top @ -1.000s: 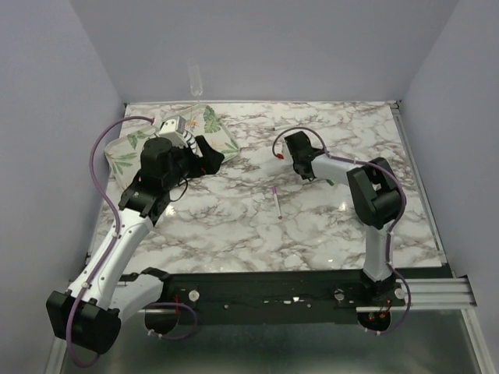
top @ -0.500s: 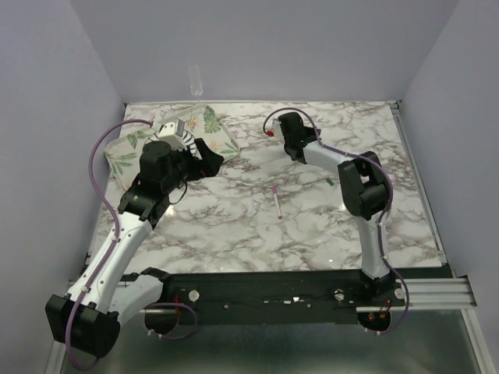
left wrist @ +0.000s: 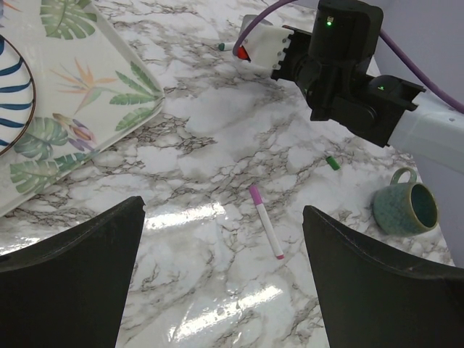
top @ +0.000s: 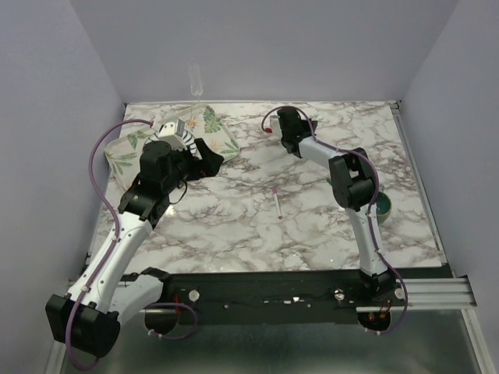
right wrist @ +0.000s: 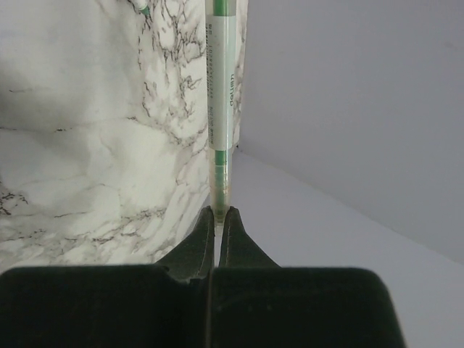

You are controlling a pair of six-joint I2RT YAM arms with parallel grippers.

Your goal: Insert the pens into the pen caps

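A white marble table (top: 234, 226) with grey veins fills the middle of the top view, closed in by plain lilac walls (top: 312, 47). At its upper left lies 1 tray (left wrist: 109, 87) printed with green leaves, and a blue-striped plate (left wrist: 11, 94) rests on it. 1 teal mug (left wrist: 406, 208) stands upright near the table's right side. 1 clear strip hangs on the back wall.

Green print runs along the pen (right wrist: 220, 109)'s white barrel; too small to read.

Pink pen (left wrist: 267, 223) lying flat, green cap (left wrist: 333, 162) near teal mug (left wrist: 406, 210)
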